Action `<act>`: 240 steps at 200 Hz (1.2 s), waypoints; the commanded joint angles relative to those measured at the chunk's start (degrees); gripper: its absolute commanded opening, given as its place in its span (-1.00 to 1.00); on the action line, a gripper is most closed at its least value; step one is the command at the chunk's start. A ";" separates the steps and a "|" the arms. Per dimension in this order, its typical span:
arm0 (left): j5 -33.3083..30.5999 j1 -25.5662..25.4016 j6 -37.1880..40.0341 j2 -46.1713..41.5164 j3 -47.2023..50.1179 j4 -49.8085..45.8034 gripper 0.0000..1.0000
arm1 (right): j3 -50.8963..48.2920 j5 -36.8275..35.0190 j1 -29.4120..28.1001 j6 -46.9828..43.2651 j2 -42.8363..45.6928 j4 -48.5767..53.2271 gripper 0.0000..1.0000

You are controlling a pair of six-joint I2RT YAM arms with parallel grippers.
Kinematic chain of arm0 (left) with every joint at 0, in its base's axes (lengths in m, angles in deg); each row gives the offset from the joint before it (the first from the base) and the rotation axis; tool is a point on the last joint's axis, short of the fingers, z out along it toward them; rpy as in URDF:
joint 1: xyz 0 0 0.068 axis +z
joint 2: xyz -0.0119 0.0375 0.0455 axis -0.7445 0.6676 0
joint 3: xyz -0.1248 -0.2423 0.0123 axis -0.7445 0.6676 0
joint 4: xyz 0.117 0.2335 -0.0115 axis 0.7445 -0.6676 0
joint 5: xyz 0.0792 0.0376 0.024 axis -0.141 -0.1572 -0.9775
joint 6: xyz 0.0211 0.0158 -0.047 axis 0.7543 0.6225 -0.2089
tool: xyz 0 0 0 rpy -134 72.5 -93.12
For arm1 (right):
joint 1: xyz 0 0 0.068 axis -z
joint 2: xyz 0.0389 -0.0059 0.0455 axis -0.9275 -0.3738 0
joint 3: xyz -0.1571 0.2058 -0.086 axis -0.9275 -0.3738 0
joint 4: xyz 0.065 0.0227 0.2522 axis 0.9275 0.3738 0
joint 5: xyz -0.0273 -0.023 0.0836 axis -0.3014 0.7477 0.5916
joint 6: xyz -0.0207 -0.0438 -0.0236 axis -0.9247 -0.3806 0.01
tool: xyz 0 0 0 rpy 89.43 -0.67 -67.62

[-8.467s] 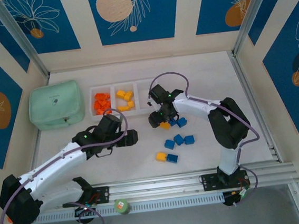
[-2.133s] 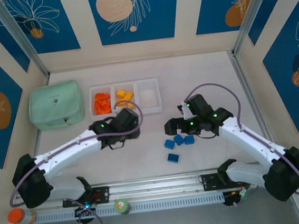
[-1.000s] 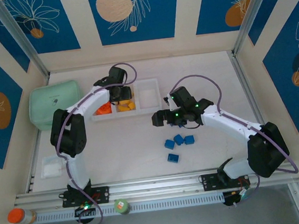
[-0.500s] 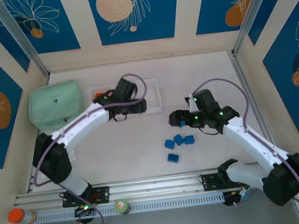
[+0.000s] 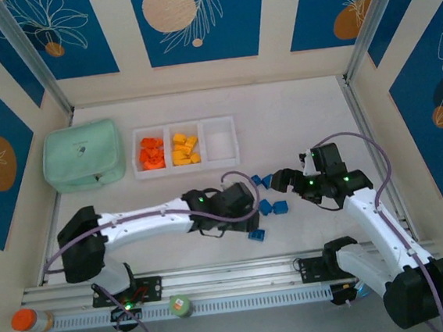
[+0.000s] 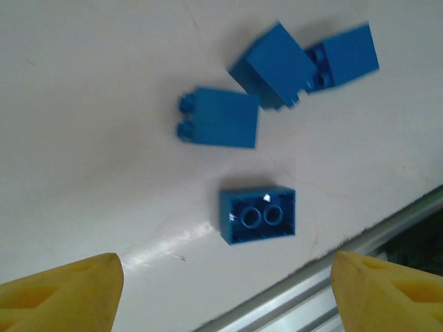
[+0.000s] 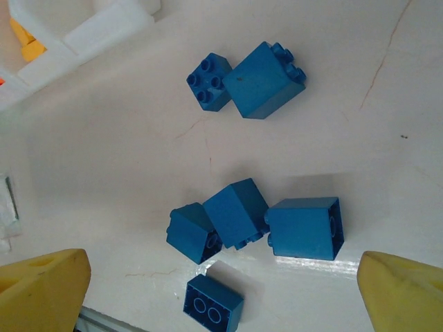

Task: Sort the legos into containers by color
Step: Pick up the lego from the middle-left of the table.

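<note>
The white tray (image 5: 208, 164) holds orange-red bricks (image 5: 151, 152) in its left compartment and yellow bricks (image 5: 184, 148) in the middle one; the right compartment (image 5: 220, 141) has nothing in it. Several blue bricks lie on the table: two (image 5: 261, 181) near my right gripper (image 5: 280, 181), three more (image 5: 272, 206) lower down, and an upside-down one (image 5: 256, 236). My left gripper (image 5: 246, 220) hovers open over that upside-down brick (image 6: 258, 216), its yellow fingers (image 6: 62, 294) wide apart. In the right wrist view the right gripper (image 7: 223, 268) is open above a blue cluster (image 7: 235, 212).
A mint-green pouch (image 5: 83, 154) lies left of the tray. The metal rail (image 5: 240, 274) runs along the near table edge, close to the upside-down brick. An orange-lidded jar (image 5: 22, 318) and a green-capped item (image 5: 180, 303) sit below the rail. The tray corner (image 7: 90, 28) shows top left.
My left arm swung from the tray down to the blue bricks near the rail. The right gripper drew back to the right, leaving two blue bricks on the table beside it.
</note>
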 commanded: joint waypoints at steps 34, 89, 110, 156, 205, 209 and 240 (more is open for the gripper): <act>1.59 -3.24 -4.33 10.78 -5.79 0.27 0.66 | -2.28 5.86 4.07 -0.78 -1.35 -2.30 0.98; 1.76 -3.67 -1.29 19.21 -12.29 -2.94 0.76 | -3.97 8.88 7.04 -1.31 -2.48 -5.23 0.98; 1.31 -3.77 -0.74 21.59 -14.25 -4.87 0.74 | -4.45 9.58 7.62 -1.32 -2.56 -5.75 0.99; -0.03 -3.72 0.16 23.99 -15.88 -7.36 0.61 | -4.83 10.46 7.86 -1.58 -3.18 -6.49 0.98; -0.66 -3.55 0.87 24.75 -16.77 -8.13 0.27 | -4.73 11.03 7.86 -1.82 -4.03 -6.85 0.98; -0.66 -3.55 1.00 24.76 -16.70 -8.08 0.24 | -4.75 11.05 7.84 -1.91 -4.02 -6.85 0.98; -1.02 -3.60 1.09 23.67 -16.33 -7.92 0.04 | -3.97 11.28 7.77 -2.45 -4.42 -6.27 0.98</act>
